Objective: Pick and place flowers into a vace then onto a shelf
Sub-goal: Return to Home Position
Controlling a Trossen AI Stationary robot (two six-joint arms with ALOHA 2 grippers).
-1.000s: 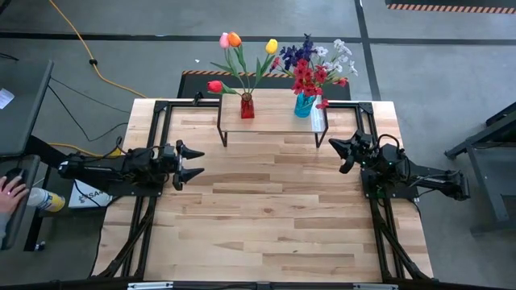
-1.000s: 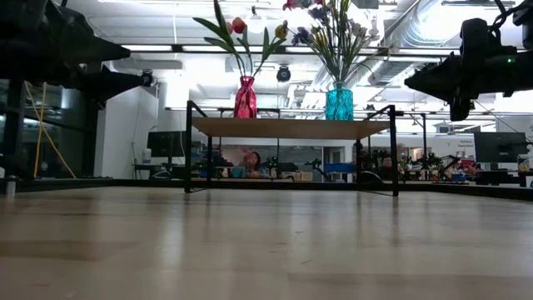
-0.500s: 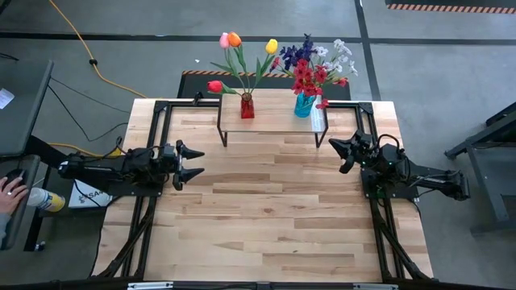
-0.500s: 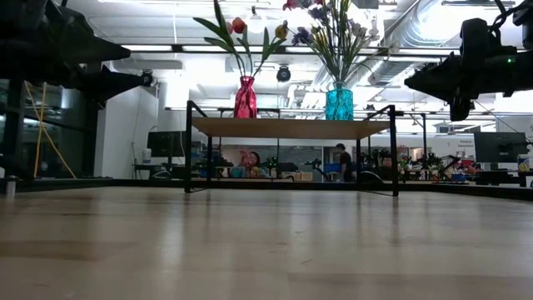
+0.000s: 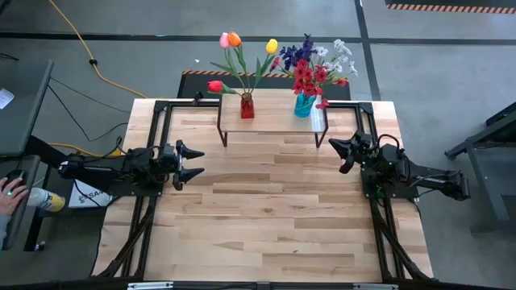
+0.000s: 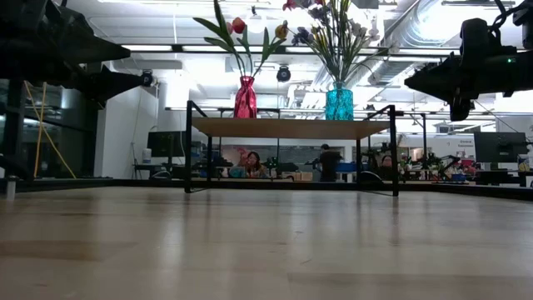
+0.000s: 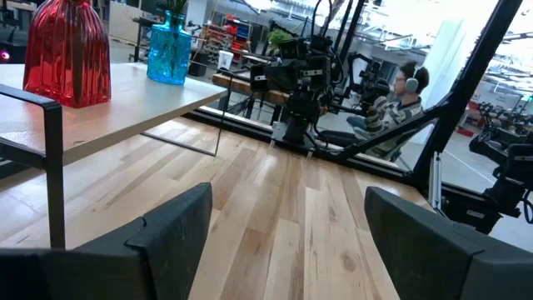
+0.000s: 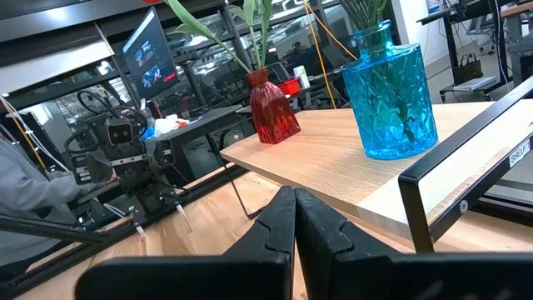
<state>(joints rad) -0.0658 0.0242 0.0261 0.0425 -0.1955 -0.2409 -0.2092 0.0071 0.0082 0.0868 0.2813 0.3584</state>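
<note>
A red vase (image 5: 247, 105) with red, pink, orange and yellow tulips (image 5: 233, 40) stands on the low shelf (image 5: 272, 119). Beside it on the shelf a blue vase (image 5: 303, 105) holds purple, white and red sprays (image 5: 316, 60). Both vases rest on their bases, as the low view shows with the red vase (image 6: 245, 97) and blue vase (image 6: 339, 102). My left gripper (image 5: 192, 162) hovers open at the table's left side, above the planks. My right gripper (image 5: 342, 152) hovers shut at the right side, near the shelf's right leg. In the right wrist view its fingers (image 8: 294, 223) are together.
The shelf's black legs (image 5: 221, 133) stand on the plank tabletop (image 5: 266, 209) near its far edge. A black frame runs along both table sides. A person's hand (image 5: 10, 193) shows at the far left, off the table. People sit in the room beyond (image 7: 393, 87).
</note>
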